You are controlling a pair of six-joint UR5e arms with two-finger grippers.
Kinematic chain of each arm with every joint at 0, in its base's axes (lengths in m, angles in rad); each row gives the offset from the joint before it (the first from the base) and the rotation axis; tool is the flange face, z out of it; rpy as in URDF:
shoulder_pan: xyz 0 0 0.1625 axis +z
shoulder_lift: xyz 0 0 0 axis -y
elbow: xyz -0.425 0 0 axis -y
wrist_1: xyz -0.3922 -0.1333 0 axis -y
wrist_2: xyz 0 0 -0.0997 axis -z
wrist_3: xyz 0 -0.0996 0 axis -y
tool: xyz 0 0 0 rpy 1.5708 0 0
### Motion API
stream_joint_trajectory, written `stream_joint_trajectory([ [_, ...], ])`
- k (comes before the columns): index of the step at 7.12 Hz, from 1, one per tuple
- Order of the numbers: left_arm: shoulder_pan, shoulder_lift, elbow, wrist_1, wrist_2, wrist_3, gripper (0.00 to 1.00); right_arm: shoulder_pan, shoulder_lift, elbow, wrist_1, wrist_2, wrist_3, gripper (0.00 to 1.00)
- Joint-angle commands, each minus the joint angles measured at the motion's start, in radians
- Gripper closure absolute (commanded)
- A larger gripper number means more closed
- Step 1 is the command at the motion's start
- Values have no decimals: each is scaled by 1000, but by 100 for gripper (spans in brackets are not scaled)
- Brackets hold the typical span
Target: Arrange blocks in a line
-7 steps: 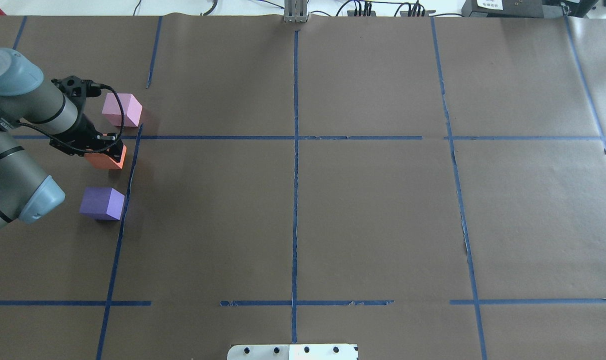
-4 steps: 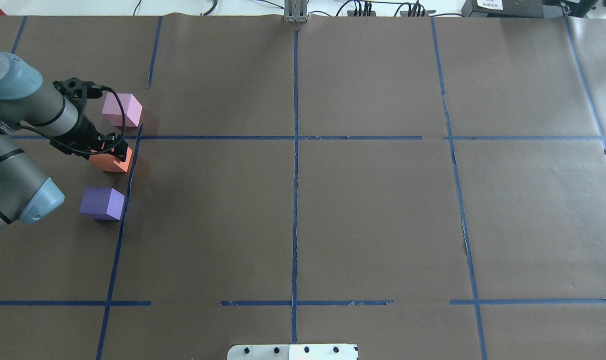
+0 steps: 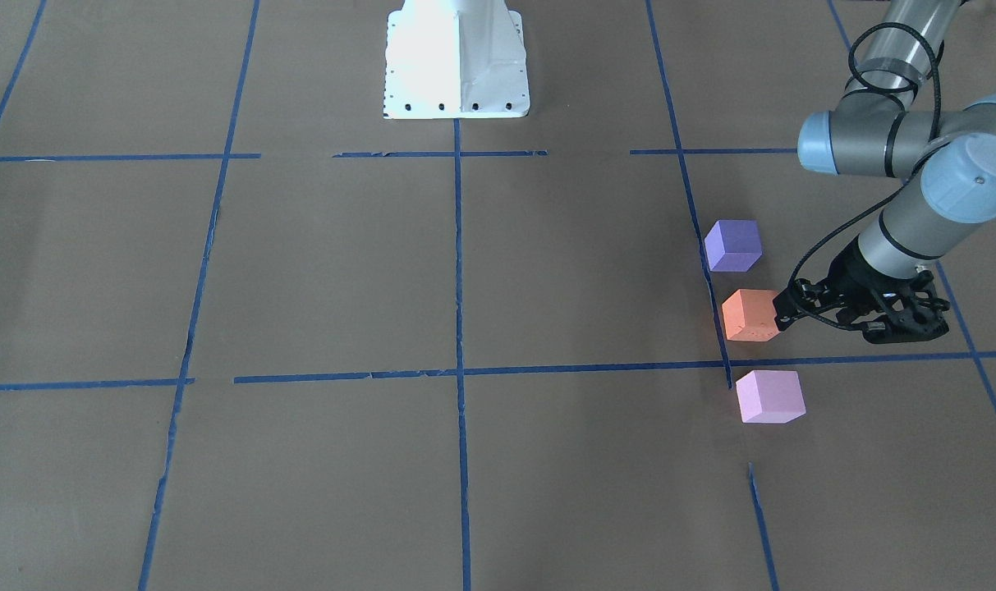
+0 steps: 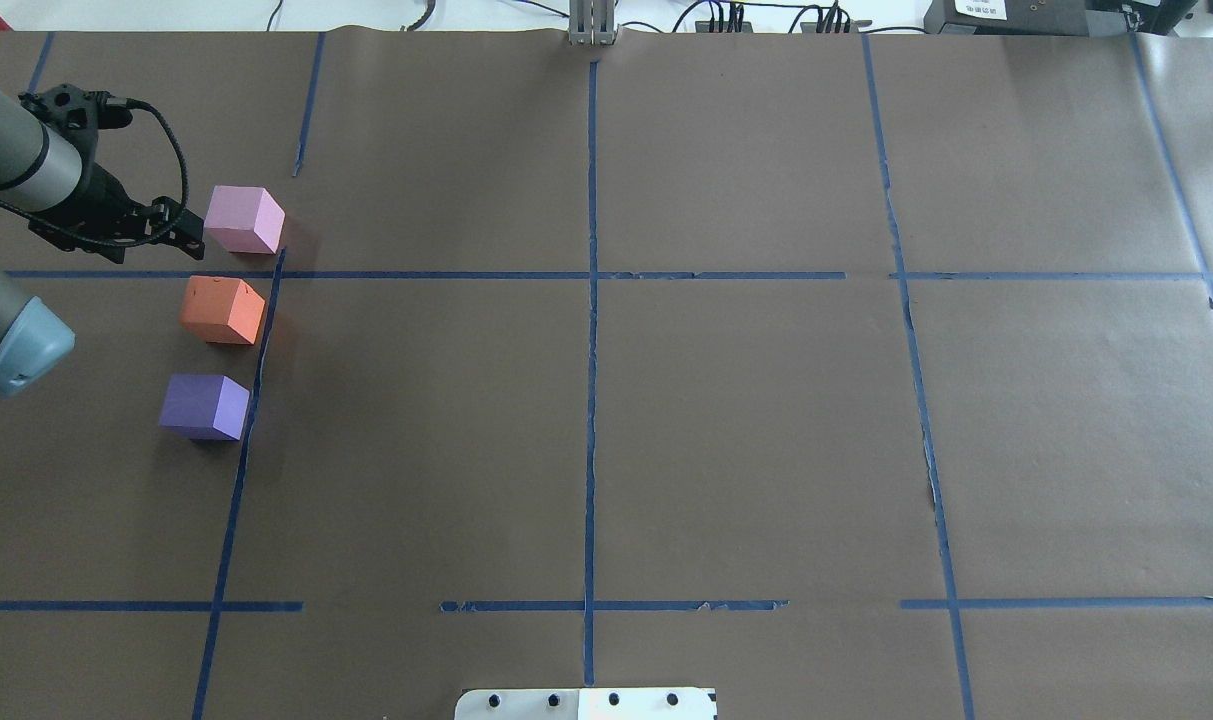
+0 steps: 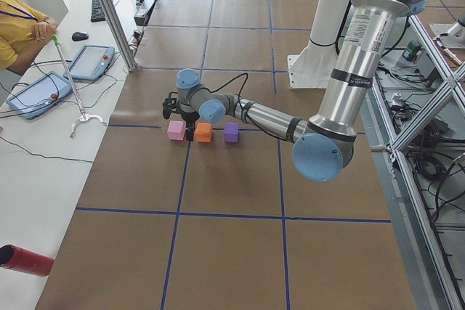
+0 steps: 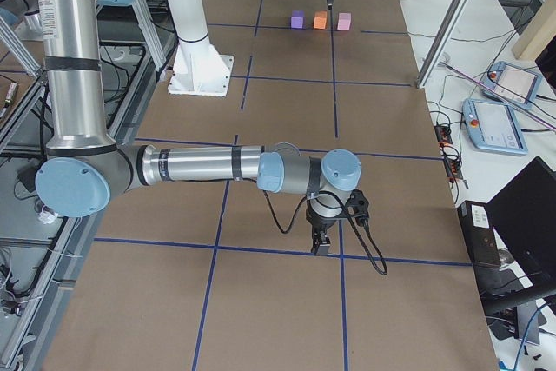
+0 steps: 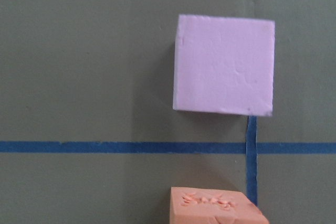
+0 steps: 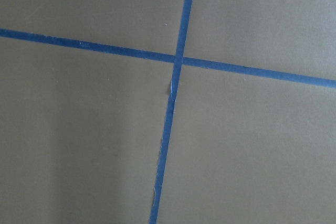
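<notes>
A: Biggest things first. What could spoil this?

B: Not the brown surface (image 4: 666, 450). The worry is the left arm (image 4: 11, 160). Its end effector (image 4: 181, 225) hangs raised and released, gripping nothing, just beside the pink block (image 4: 244, 220). A low sideways swing would knock that cube out of the row, and foam this light would likely slide or tip.

A: And the right end effector (image 6: 321, 248)?

B: Well apart from the blocks. I cannot tell whether it is spread or clenched.

A: The blocks themselves?

B: 3 matte cubes of equal size at the robot's left end, ranked along a blue tape line (image 4: 256, 380) — pink, orange block (image 4: 223, 310), purple block (image 4: 204, 406). They sit near each other without touching — already a line, I judge. The orange one bears faint dents (image 7: 207, 199) on top.
</notes>
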Motion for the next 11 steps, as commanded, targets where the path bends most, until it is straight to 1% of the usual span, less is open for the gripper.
stream_joint_trajectory([
  [1, -10, 7, -2, -4, -12, 6, 0, -1, 0, 0, 0, 0, -2, 0],
  [5, 2, -15, -16, -6, -15, 20, 0, -1, 0, 0, 0, 0, 0, 0],
  [7, -16, 13, -82, 0, -29, 26, 0, 1, -2, 0, 0, 0, 0, 0],
  [8, -62, 63, -88, 12, -112, 157, 0, 1, 0, 0, 0, 0, -2, 0],
  [9, -157, 132, -93, 26, -169, 276, 0, -1, -2, 0, 0, 0, 0, 0],
  [10, -240, 189, -84, 26, -168, 408, 0, -1, 0, 0, 0, 0, 0, 0],
  [11, -338, 229, -70, 66, -162, 584, 0, -1, 0, 0, 0, 0, 0, 0],
])
